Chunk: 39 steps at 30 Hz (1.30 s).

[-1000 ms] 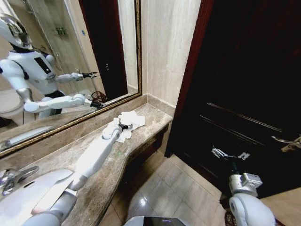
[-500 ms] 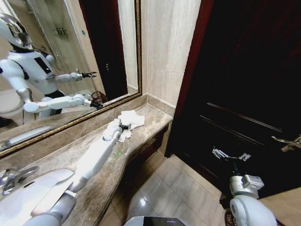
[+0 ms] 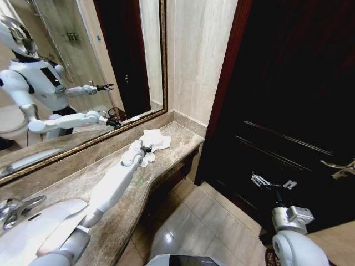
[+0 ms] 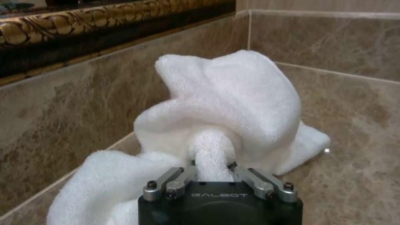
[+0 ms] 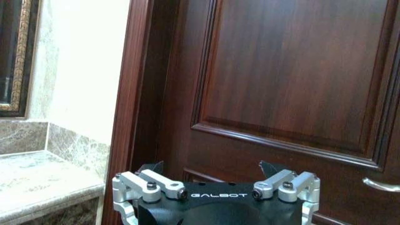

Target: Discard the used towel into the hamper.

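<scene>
glossy white arms, black "galbot"-marked wrists, silver screwed linkages

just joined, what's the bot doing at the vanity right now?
The left pincer is shut on a bunched fold of the white towel, which lies on the marble counter near the corner where the mirror meets the wall. Most of the towel rests on the stone. The right pincer is open and idle, held out in front of the dark wooden door. The hamper's rim peeks in on the floor by the right arm, so nothing has been dropped in yet.
</scene>
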### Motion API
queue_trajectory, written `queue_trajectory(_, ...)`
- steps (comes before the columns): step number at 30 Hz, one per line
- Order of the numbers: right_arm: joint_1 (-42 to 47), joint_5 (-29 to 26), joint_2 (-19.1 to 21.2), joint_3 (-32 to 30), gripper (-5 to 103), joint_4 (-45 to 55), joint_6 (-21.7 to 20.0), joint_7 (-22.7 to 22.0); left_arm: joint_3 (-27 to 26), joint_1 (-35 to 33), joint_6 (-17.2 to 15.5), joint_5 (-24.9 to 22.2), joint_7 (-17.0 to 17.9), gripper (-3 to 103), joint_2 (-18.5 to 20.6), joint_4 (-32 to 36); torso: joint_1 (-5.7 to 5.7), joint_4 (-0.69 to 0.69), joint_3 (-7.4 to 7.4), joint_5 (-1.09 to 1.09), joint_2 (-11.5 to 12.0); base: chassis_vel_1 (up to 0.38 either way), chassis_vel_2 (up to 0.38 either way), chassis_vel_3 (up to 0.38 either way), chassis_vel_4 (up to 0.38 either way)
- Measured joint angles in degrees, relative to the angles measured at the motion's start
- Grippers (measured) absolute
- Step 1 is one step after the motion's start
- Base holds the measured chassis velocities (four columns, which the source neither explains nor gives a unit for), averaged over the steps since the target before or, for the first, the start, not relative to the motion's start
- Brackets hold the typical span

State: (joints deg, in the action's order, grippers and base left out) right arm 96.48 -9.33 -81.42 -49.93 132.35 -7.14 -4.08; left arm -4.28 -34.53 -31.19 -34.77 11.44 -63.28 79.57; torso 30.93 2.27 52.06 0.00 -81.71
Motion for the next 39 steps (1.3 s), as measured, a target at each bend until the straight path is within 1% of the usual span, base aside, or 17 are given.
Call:
queue_trajectory(2,0.1,-0.47,0.26,-0.08,100,0.34,0.0,-0.04,-0.72,-1.14,3.19,0.01,-0.07,14,0.41,1.87,0.0,-0.01,0.0,-0.02,0.0,0.0,0.0,0.0,0.0)
queue_trajectory(6,0.17,-0.84,0.28,0.11,100,0.47,0.0,-0.17,-3.86,-4.64,6.3,1.32,0.0,14,1.65,7.57,0.0,-0.02,0.0,-0.01,0.0,0.0,0.0,0.0,0.0)
queue_trajectory(7,0.17,-0.84,0.28,0.11,100,0.47,0.0,-0.17,-3.86,-4.64,6.3,1.32,0.0,14,1.65,7.57,0.0,-0.02,0.0,-0.01,0.0,0.0,0.0,0.0,0.0)
queue_trajectory(11,0.42,-1.26,0.29,0.4,100,0.79,0.01,-0.2,-9.14,-10.98,7.06,3.7,0.49,14,4.07,16.72,0.0,0.01,0.0,-0.01,0.0,0.0,0.0,0.0,0.0)
queue_trajectory(13,0.55,-2.06,0.46,0.73,100,1.29,-0.13,-0.18,-14.16,-17.42,7.09,4.24,0.5,14,6.16,25.93,0.0,0.03,0.0,-0.01,0.0,0.0,0.0,0.0,0.0)
queue_trajectory(14,0.55,-2.06,0.46,0.73,100,1.29,-0.13,-0.18,-14.16,-17.42,7.09,4.24,0.5,14,6.16,25.93,0.0,0.03,0.0,-0.01,0.0,0.0,0.0,0.0,0.0)
queue_trajectory(16,0.58,-2.5,0.59,0.84,100,1.62,-0.45,0.04,-17.78,-22.91,7.09,4.48,0.69,14,7.29,32.65,-0.01,0.03,-0.01,0.0,0.0,0.0,0.0,0.0,0.0)
queue_trajectory(18,0.57,-3.05,0.88,0.9,100,1.9,-0.77,0.34,-21.51,-28.98,7.04,4.46,1.86,14,7.58,38.86,-0.01,-0.01,-0.01,-0.01,0.0,0.0,0.0,0.0,0.0)
queue_trajectory(19,0.57,-3.05,0.88,0.9,100,1.9,-0.77,0.34,-21.51,-28.98,7.04,4.46,1.86,14,7.58,38.86,-0.01,-0.01,-0.01,-0.01,0.0,0.0,0.0,0.0,0.0)
queue_trajectory(22,0.38,-4.0,1.72,0.92,100,2.0,-1.35,1.13,-28.77,-38.65,7.23,5.31,2.59,14,6.66,47.0,-0.01,-0.01,-0.02,0.0,0.0,0.0,0.0,0.0,0.0)
queue_trajectory(23,0.38,-4.0,1.72,0.92,100,2.0,-1.35,1.13,-28.77,-38.65,7.23,5.31,2.59,14,6.66,47.0,-0.01,-0.01,-0.02,0.0,0.0,0.0,0.0,0.0,0.0)
queue_trajectory(25,-0.1,-5.17,2.44,0.72,100,2.0,-1.86,1.72,-34.58,-45.14,9.25,7.84,1.02,14,4.36,51.36,-0.01,0.0,-0.02,0.01,0.0,0.0,0.0,0.0,0.0)
queue_trajectory(26,-0.1,-5.17,2.44,0.72,100,2.0,-1.86,1.72,-34.58,-45.14,9.25,7.84,1.02,14,4.36,51.36,-0.01,0.0,-0.02,0.01,0.0,0.0,0.0,0.0,0.0)
queue_trajectory(30,-0.79,-7.48,5.02,-0.22,100,1.84,-3.03,2.0,-43.87,-58.25,17.97,12.02,-6.93,14,-3.43,55.56,-0.01,0.02,-0.02,0.0,-0.01,0.0,0.0,0.0,0.0)
queue_trajectory(31,-0.79,-7.48,5.02,-0.22,100,1.84,-3.03,2.0,-43.87,-58.25,17.97,12.02,-6.93,14,-3.43,55.56,-0.01,0.02,-0.02,0.0,-0.01,0.0,0.0,0.0,0.0)
queue_trajectory(34,-1.46,-8.35,6.57,-1.11,100,1.12,-3.15,2.68,-45.59,-64.57,23.19,13.47,-9.66,14,-8.35,58.3,-0.02,0.02,-0.01,0.01,-0.01,0.0,0.0,0.0,0.0)
queue_trajectory(39,-1.51,-9.55,7.65,-1.98,100,0.85,-3.33,3.06,-45.49,-67.75,27.18,16.05,-11.88,14,-11.76,59.84,0.0,-0.01,-0.01,0.02,-0.01,0.0,0.0,0.0,0.0)
